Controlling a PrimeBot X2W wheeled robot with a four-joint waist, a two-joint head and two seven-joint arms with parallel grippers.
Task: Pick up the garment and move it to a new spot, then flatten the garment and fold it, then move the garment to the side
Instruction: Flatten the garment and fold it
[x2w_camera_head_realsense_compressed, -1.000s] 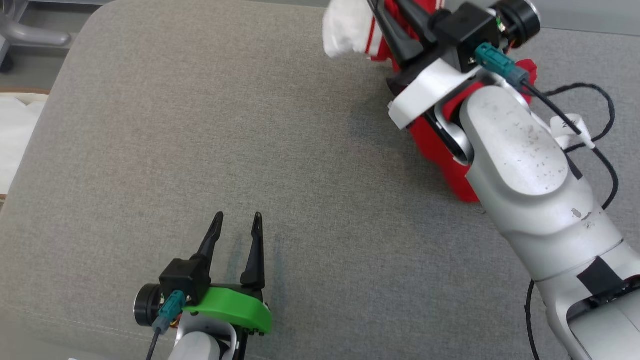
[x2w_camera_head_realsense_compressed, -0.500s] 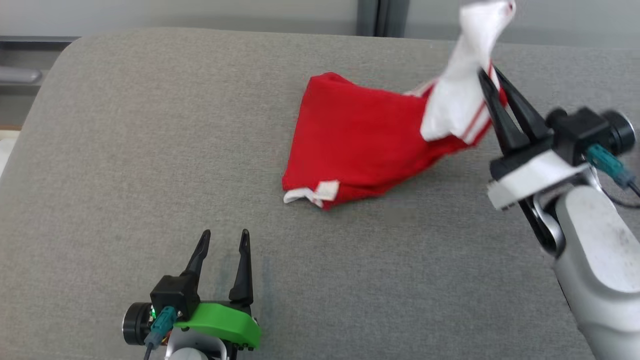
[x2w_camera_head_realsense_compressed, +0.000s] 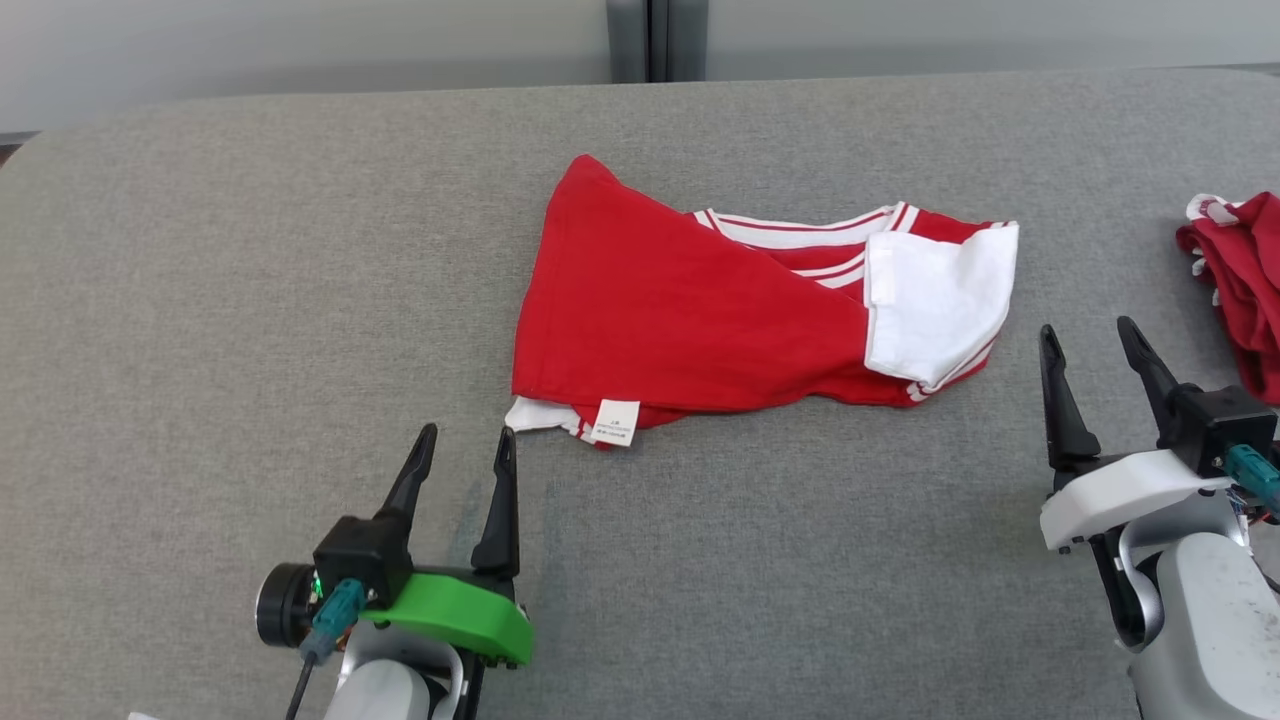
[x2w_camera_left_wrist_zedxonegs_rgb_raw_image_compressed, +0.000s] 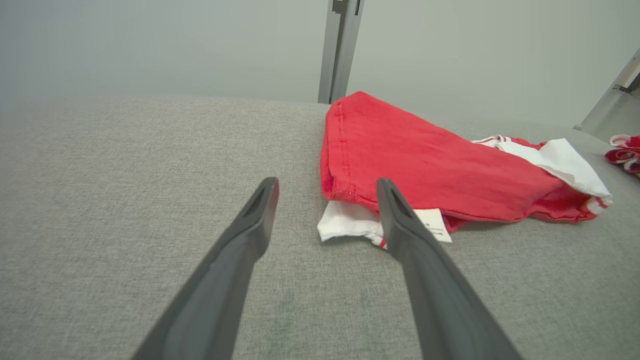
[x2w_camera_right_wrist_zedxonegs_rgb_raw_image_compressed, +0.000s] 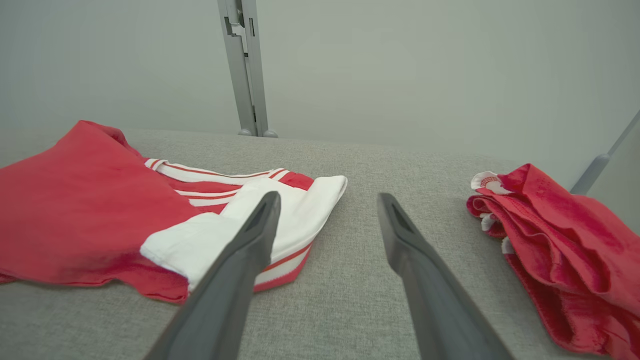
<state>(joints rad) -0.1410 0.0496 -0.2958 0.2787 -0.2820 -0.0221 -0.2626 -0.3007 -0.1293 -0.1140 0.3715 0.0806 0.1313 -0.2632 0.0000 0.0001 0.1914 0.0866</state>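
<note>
Lying crumpled, red garment (x2w_camera_head_realsense_compressed: 690, 320), bare grey cushion (x2w_camera_head_realsense_compressed: 250, 300) around its edges.

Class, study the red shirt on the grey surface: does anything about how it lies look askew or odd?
The red shirt lies askew, its body folded over diagonally, one white sleeve flipped across the red, and a white label showing at the near edge. It is not flat.
</note>
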